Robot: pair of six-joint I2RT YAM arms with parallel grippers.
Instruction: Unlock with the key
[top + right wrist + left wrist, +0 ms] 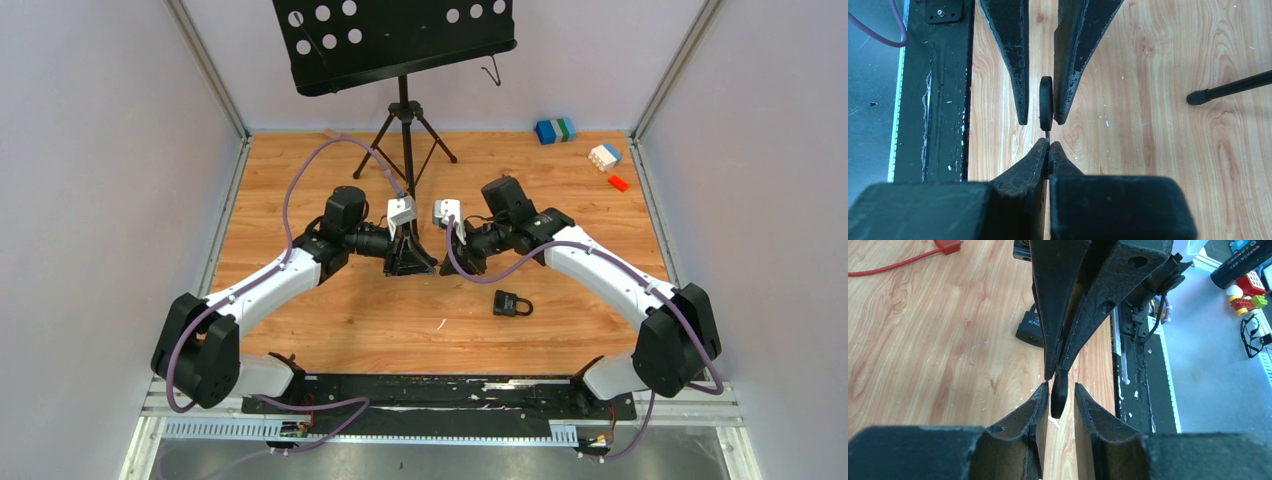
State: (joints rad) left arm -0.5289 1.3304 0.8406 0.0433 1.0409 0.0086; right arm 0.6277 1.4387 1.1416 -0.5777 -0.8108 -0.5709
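Right wrist view: the key [1046,102] is held in the air above the table [400,330] at mid-scene. Its thin blade is clamped between the closed fingers of the right gripper [1048,145]. Its black head lies between the fingers of the left gripper [1060,390], which stand apart; one finger appears to touch the head, the other shows a gap. Judged risk: if the right gripper lets go before the left has closed, the key falls to the wood. If the left closes off-centre on the rounded head, the key may twist and sit crooked for insertion. The padlock [512,303] lies flat and loose on the table, near and right of the two grippers, apart from the key; unheld, it would likely slide under a pushing key. Farther out, a music stand [404,120] stands at far centre and toy blocks [555,130] lie at far right. No container appears in any view.
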